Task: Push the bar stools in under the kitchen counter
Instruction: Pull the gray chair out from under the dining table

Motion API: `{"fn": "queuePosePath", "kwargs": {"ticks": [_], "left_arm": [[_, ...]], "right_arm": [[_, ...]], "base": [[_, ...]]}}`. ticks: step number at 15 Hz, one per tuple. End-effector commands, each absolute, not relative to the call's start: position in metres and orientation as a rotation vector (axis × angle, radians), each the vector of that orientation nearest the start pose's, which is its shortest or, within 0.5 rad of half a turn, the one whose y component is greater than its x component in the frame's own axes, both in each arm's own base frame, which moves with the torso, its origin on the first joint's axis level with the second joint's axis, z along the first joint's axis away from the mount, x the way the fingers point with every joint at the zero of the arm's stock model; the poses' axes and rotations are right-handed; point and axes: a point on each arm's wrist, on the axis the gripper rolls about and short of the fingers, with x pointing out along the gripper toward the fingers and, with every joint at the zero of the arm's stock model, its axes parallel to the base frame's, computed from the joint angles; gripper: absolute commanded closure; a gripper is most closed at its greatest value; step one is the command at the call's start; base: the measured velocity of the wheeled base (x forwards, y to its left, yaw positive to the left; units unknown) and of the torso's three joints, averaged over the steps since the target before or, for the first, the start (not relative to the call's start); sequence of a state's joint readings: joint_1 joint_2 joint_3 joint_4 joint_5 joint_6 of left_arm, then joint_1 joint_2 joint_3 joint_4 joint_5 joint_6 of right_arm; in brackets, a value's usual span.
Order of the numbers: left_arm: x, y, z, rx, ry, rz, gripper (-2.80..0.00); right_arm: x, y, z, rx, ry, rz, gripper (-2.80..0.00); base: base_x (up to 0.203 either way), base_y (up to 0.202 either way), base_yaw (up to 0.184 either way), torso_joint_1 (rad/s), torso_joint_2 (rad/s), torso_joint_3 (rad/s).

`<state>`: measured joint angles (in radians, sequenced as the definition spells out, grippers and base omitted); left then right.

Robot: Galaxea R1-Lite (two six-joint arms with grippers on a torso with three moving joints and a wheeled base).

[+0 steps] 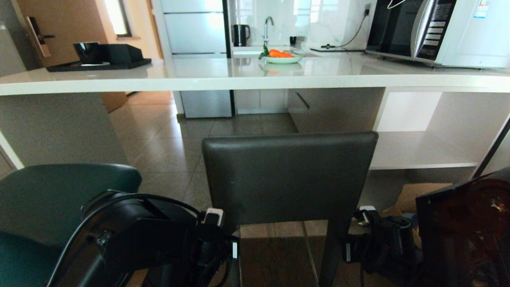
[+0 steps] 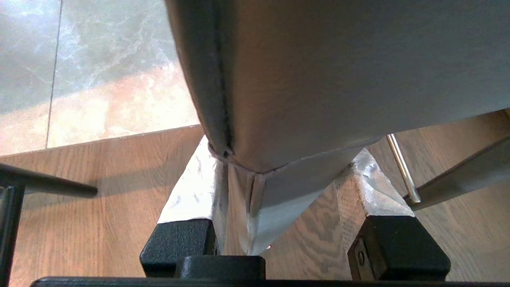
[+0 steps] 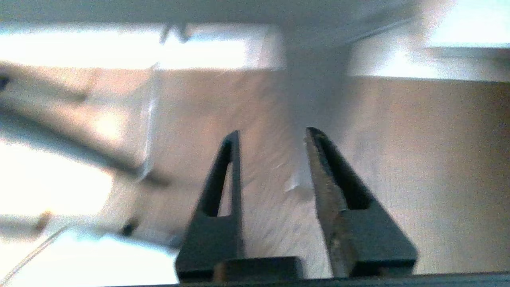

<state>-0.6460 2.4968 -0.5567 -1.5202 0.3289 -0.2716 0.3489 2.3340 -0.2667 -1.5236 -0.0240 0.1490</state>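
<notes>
matt grey leather stool (image 1: 289,175), glossy counter (image 1: 239,73).

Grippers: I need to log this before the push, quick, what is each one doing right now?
Left gripper: jaws apart around the dark grey stool's lower back corner; a firm clamp cannot be told.
Right gripper: open, holding nothing.

I can make out no legible words or numbers anywhere. The microwave (image 1: 434,30) on the kitchen counter (image 1: 255,77) carries a button panel and a blue-and-red sticker near its top corner, but their print is too small for me to read.
</notes>
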Motion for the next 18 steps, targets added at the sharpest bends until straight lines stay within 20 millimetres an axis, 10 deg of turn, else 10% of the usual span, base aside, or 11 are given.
{"fn": "queuePosePath", "kwargs": {"ticks": [1, 16, 17, 18], "left_arm": [[0.275, -0.198, -0.048, -0.076, 0.4, -0.254, 0.0], [0.275, -0.199, -0.048, -0.074, 0.398, -0.258, 0.0], [0.275, -0.199, -0.048, -0.074, 0.399, -0.258, 0.0], [0.275, -0.199, -0.049, -0.073, 0.4, -0.258, 0.0]], "right_arm": [[0.248, 0.1, -0.01, 0.049, 0.537, 0.307, 0.0], [0.254, 0.078, -0.013, 0.099, 0.559, 0.263, 0.0], [0.253, 0.079, -0.015, 0.091, 0.567, 0.266, -2.8], [0.254, 0.081, -0.017, 0.089, 0.567, 0.269, -2.8]], "base": [[0.0, 0.0, 0.0, 0.0, 0.0, 0.0], [0.0, 0.0, 0.0, 0.0, 0.0, 0.0], [0.0, 0.0, 0.0, 0.0, 0.0, 0.0], [0.0, 0.0, 0.0, 0.0, 0.0, 0.0]]}}
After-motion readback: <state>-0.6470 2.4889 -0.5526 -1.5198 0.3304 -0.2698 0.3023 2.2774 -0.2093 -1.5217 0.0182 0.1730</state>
